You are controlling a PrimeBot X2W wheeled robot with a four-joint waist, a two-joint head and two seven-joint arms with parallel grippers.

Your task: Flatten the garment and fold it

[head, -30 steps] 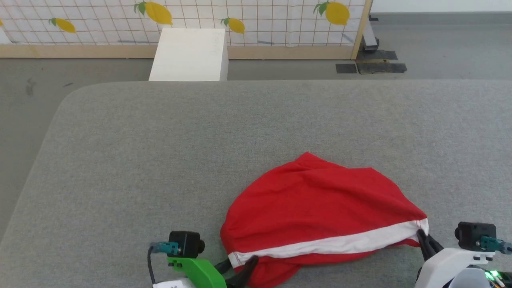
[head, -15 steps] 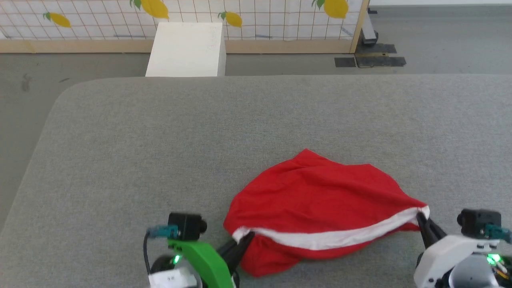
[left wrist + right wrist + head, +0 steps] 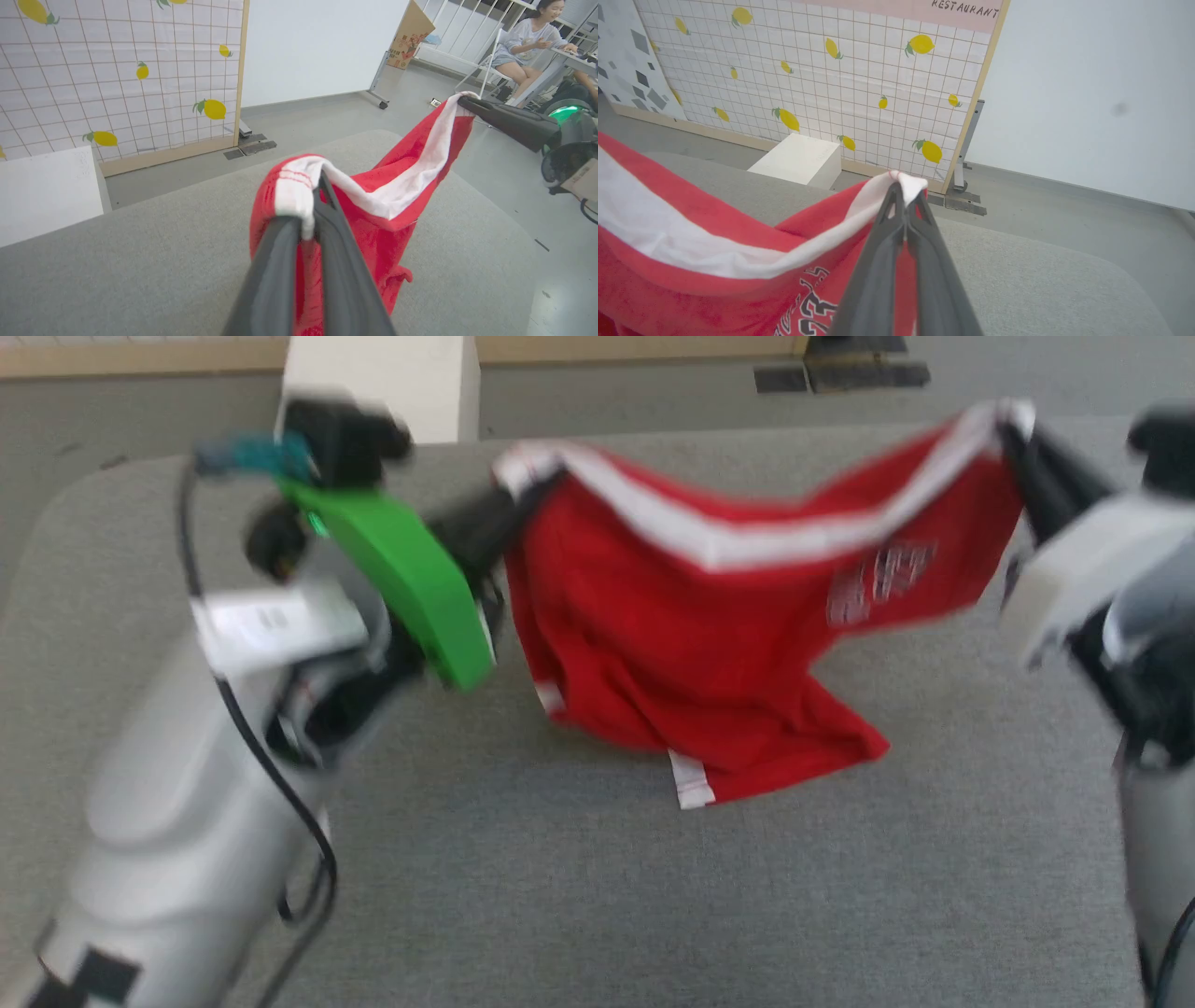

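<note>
1. Holding the red basketball shorts up over the grey table by the two ends of one white side stripe. Spread across the upper middle of the head view and blurred there.
2. Clenched with the left fingers on a bunched, stitched stripe end, at mid-frame in the left wrist view. No gap between the tips beyond the pinched cloth.
3. Clenched likewise with the right fingers on the other stripe end, at the centre of the right wrist view. Tips pressed together, with a tuft of white fabric poking out past them.
4. Running left to right across the top of the head view, from one grip to the other, along the stripe: the long axis. Sagging in the middle, so judged not yet taut.
5. Hanging from that line toward the lower centre of the head view, with the "23" print showing near the right-hand grip and a white-edged hem corner lowest. Cannot tell whether that corner touches the table.
6. Judged even between the arms: one at each end and neither nearer, though more of the red bulk hangs left of centre, closer to the left grip.
7. Judged to turn on that left-to-right line. Likely calls for drawing the two grips apart along the stripe to take up the sag. Then lowering so that the hanging part settles flat on the table, not doubled under itself.
</note>
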